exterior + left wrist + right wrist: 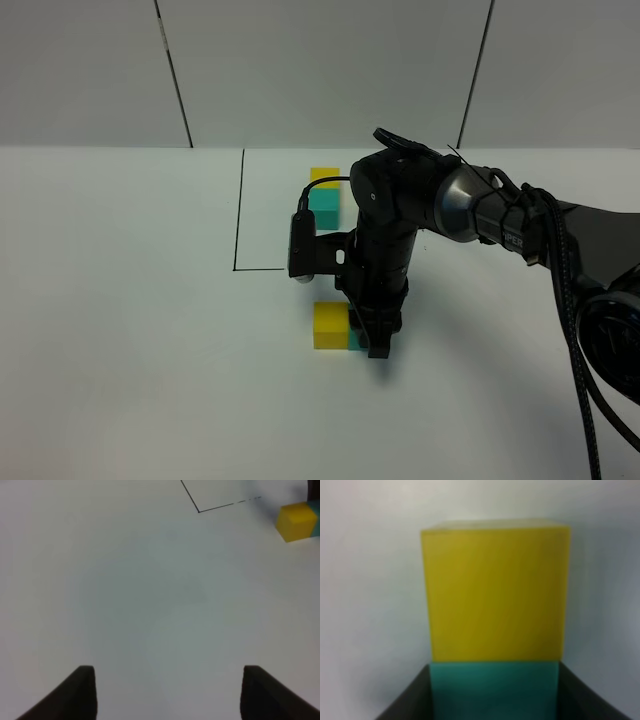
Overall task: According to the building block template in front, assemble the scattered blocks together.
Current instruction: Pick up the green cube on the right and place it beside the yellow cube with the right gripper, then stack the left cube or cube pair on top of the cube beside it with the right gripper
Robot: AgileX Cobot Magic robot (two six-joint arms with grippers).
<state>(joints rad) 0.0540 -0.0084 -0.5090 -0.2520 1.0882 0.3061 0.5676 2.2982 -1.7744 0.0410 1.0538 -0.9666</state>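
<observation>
The template stands at the back: a small yellow cube (324, 176) joined to a teal cube (324, 208). Nearer the front, the loose yellow cube (330, 325) sits on the white table with the loose teal cube (355, 340) pressed against its right side. My right gripper (372, 345) reaches down over the teal cube. In the right wrist view the teal cube (494, 685) sits between the dark fingers (405, 705) and touches the yellow cube (495, 592). My left gripper (167, 695) is open and empty over bare table, with the yellow cube (296, 522) far from it.
A thin black outline (240, 210) is drawn on the white table (120, 300) around the template's area; its corner shows in the left wrist view (199, 511). The right arm's body (400, 210) and cables (570, 300) hang over the table's right half.
</observation>
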